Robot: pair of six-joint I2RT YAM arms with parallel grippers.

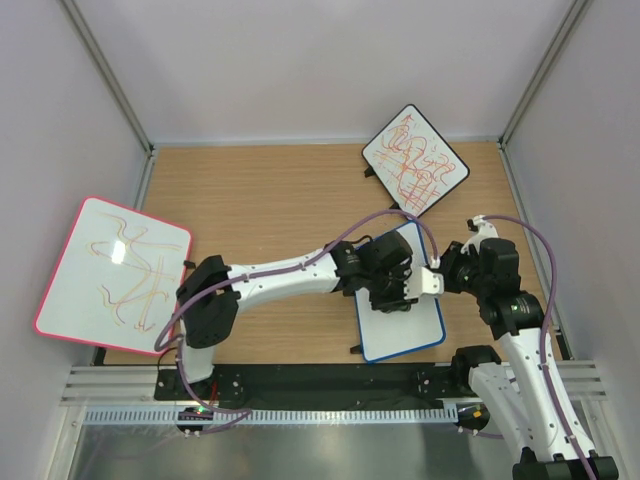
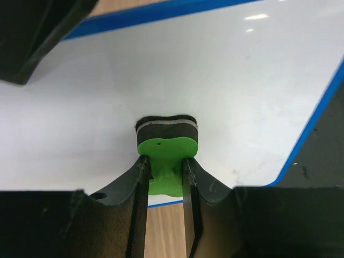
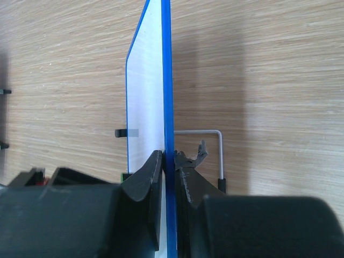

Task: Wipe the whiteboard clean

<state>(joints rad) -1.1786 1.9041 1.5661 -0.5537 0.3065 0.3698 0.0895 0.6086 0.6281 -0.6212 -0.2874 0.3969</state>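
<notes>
The blue-framed whiteboard (image 1: 405,335) lies at the table's near middle; its visible surface is clean white. My left gripper (image 1: 392,296) is over it, shut on a green-handled eraser (image 2: 165,141) whose black felt pad presses on the white surface (image 2: 226,80). My right gripper (image 1: 432,281) is shut on the board's right edge; in the right wrist view its jaws clamp the blue frame (image 3: 168,97) edge-on. The board's wire foot (image 3: 217,145) shows beside the gripper.
A pink-framed board (image 1: 112,268) with orange scribbles lies at the left edge. A black-framed board (image 1: 414,160) dense with red-orange scribbles lies at the back right. Grey walls close in the wooden table (image 1: 270,200).
</notes>
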